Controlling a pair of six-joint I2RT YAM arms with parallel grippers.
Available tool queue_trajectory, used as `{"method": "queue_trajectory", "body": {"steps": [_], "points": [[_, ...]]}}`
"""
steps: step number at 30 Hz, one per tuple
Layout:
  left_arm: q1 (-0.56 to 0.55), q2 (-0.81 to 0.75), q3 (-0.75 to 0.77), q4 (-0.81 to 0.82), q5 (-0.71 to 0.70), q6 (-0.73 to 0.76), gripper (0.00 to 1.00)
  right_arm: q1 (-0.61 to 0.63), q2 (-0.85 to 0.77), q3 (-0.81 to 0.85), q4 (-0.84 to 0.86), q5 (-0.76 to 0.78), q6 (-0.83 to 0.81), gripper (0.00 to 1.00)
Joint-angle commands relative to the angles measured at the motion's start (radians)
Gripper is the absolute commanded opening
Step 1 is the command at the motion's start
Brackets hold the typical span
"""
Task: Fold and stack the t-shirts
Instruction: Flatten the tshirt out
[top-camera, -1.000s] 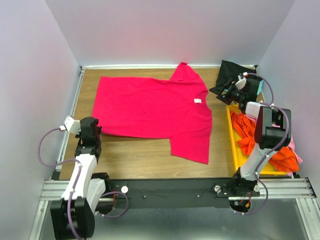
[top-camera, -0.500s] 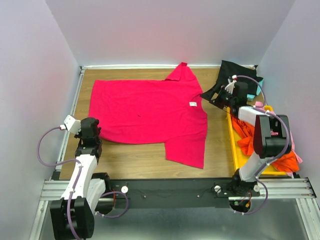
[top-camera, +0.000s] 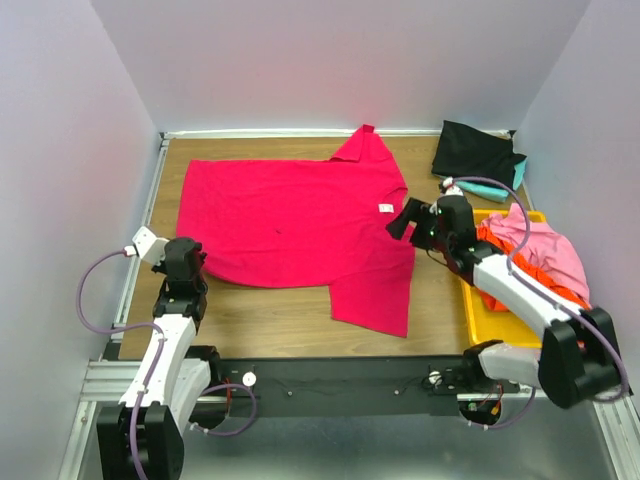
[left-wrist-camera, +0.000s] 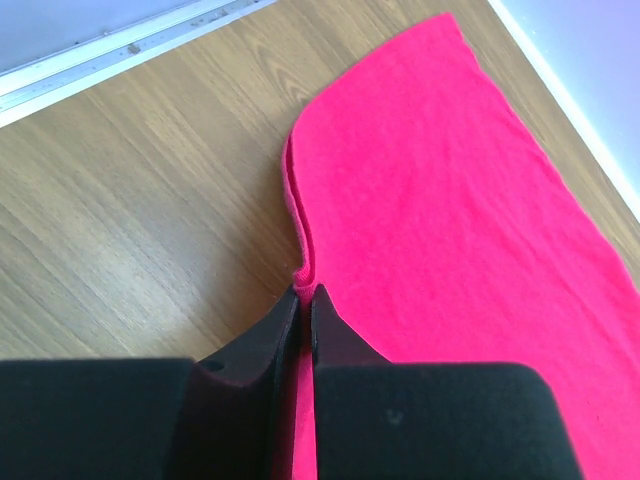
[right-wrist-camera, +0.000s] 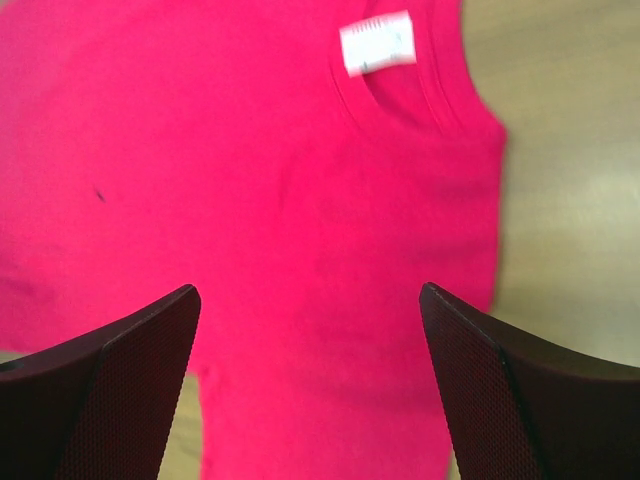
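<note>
Across the wooden surface (top-camera: 260, 315), the red t-shirt (top-camera: 300, 225) lies spread out.
Left hand (left-wrist-camera: 305, 292) pinches its hem corner; right hand (right-wrist-camera: 310, 320) hovers wide over the collar label (right-wrist-camera: 377, 43). One-cornered pulling could drag and bunch it.

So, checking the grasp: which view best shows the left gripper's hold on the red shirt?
Left wrist: the left gripper is shut on the edge of the red shirt. Top external hides the pinch under the wrist; right wrist shows the shirt, not the grip.
</note>
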Motion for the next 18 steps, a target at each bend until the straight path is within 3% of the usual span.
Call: {"method": "queue_trajectory", "body": {"steps": [1,5,10,18], "points": [[-0.012,-0.027,-0.011,0.052,0.023,0.037,0.12,0.05,-0.108,-0.081,-0.259,0.141,0.032,0.96],[-0.018,-0.065,-0.011,0.057,0.026,0.054,0.12,0.1,-0.139,-0.127,-0.367,0.07,0.093,0.91],[-0.018,-0.094,-0.011,0.05,-0.009,0.063,0.12,0.289,-0.156,-0.144,-0.488,0.121,0.237,0.89],[-0.018,-0.064,0.004,0.05,-0.006,0.068,0.12,0.461,-0.121,-0.173,-0.56,0.15,0.388,0.86]]}}
